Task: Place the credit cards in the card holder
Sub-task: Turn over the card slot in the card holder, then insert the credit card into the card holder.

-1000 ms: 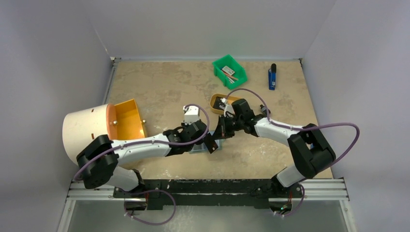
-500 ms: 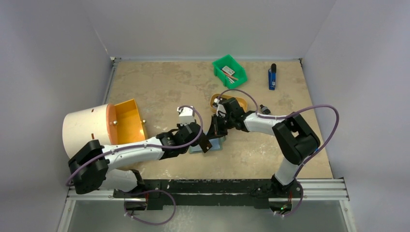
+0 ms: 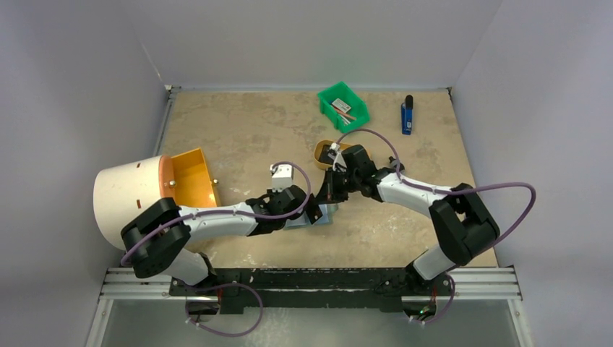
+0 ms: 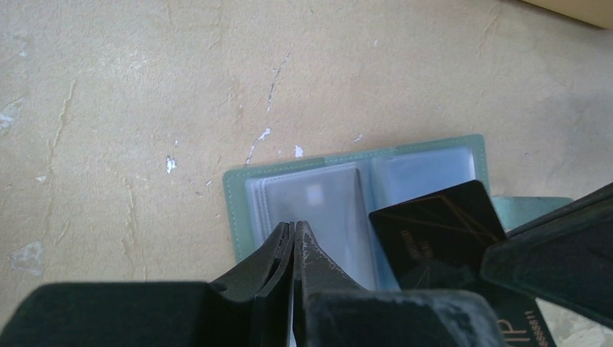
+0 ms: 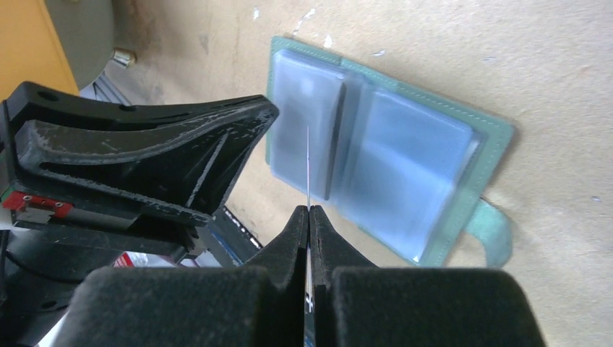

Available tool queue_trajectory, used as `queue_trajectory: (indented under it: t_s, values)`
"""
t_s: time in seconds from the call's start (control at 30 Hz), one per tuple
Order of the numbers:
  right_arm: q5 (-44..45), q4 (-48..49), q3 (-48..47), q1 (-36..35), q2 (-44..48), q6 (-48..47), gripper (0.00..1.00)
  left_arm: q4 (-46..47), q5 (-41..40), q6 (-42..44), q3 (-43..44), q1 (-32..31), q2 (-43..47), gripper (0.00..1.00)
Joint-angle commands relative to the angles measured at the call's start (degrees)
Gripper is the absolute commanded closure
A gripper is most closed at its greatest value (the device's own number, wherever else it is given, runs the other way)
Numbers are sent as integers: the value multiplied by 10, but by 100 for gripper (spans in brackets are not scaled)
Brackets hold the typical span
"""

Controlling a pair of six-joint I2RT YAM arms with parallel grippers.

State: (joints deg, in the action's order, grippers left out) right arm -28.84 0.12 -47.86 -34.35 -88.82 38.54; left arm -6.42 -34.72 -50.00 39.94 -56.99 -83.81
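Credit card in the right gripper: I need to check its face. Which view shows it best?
Left wrist: the credit card shows its black printed face, with the card holder behind it. Right wrist sees only its thin edge; top external, barely a dark speck.

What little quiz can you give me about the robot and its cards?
1. True or false: the card holder lies open on the table.
2. Which gripper pinches the black credit card? A left, B right.
3. Fill in: the bin at the back is coloured ____.
Key: 1 true; 2 B, the right gripper; 3 green.
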Motion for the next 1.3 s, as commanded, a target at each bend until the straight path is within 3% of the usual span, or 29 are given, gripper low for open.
queue_trajectory:
  t_s: [0.0, 1.27]
  values:
    - [12, -4, 5, 13, -5, 5, 100, 9, -18, -11, -8, 5, 6, 100]
    - [-12, 50, 5, 13, -33, 3, 100, -5, -30, -26, -26, 5, 31, 100]
